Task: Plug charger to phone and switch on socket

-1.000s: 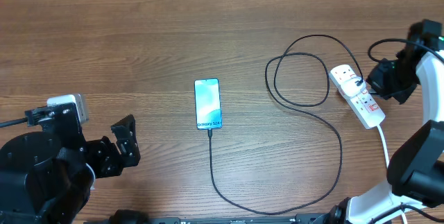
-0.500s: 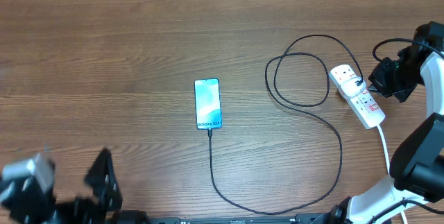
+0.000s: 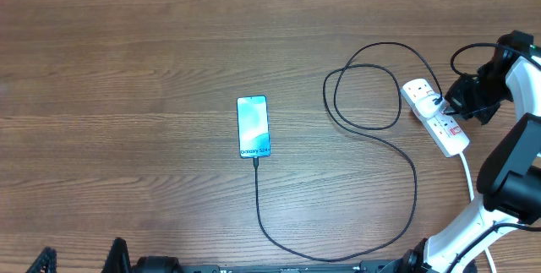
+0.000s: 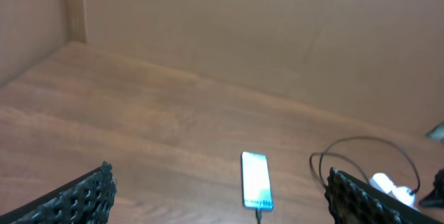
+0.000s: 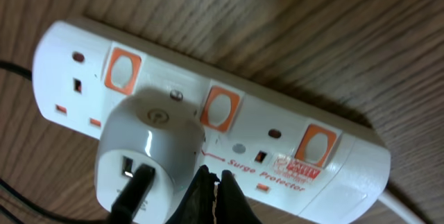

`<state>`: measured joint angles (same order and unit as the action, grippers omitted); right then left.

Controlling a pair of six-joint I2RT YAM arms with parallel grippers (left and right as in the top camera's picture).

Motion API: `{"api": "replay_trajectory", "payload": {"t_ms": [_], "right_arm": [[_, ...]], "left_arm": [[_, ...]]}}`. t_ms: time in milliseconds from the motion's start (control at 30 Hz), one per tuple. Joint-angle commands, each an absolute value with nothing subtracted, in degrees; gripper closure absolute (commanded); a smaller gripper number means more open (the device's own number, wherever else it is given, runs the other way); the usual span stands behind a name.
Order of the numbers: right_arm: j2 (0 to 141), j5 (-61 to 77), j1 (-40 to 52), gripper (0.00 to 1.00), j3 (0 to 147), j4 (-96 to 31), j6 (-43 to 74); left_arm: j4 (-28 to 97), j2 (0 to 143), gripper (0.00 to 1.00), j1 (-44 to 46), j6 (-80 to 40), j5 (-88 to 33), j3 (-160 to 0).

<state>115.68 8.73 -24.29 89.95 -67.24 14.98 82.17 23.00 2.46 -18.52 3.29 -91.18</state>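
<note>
The phone lies flat mid-table with its teal screen lit; it also shows in the left wrist view. The black charger cable has its tip in the phone's near end, loops right, and ends at a white adapter plugged into the socket. The socket fills the right wrist view, with orange-red switches. My right gripper is shut, its tips touching the strip beside the adapter; overhead it is at the strip's right side. My left gripper is open and empty, far back from the phone.
The socket's white cord runs toward the front edge at the right. A cardboard wall stands behind the table. The left arm shows only at the bottom left edge of the overhead view.
My left arm has drawn back toward the front edge, almost out of the overhead view. My right gripper has shifted slightly closer onto the socket.
</note>
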Motion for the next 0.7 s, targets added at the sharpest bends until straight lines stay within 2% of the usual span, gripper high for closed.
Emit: {"api": "replay_trajectory", "payload": {"t_ms": [0, 267, 667], "right_arm": [[115.7, 8.25, -24.67, 0.96, 91.59, -66.32, 14.92], [118.58, 8.27, -24.67, 0.96, 91.59, -64.99, 14.74], [118.76, 8.62, -24.67, 0.96, 91.64, -64.05, 14.72]], "left_arm": [[84.38, 21.63, 0.0, 1.89, -19.33, 3.81, -91.13], [96.77, 21.45, 0.0, 1.89, -19.27, 3.81, -90.96], [96.77, 21.34, 0.0, 1.87, -19.33, 3.81, -90.8]]}}
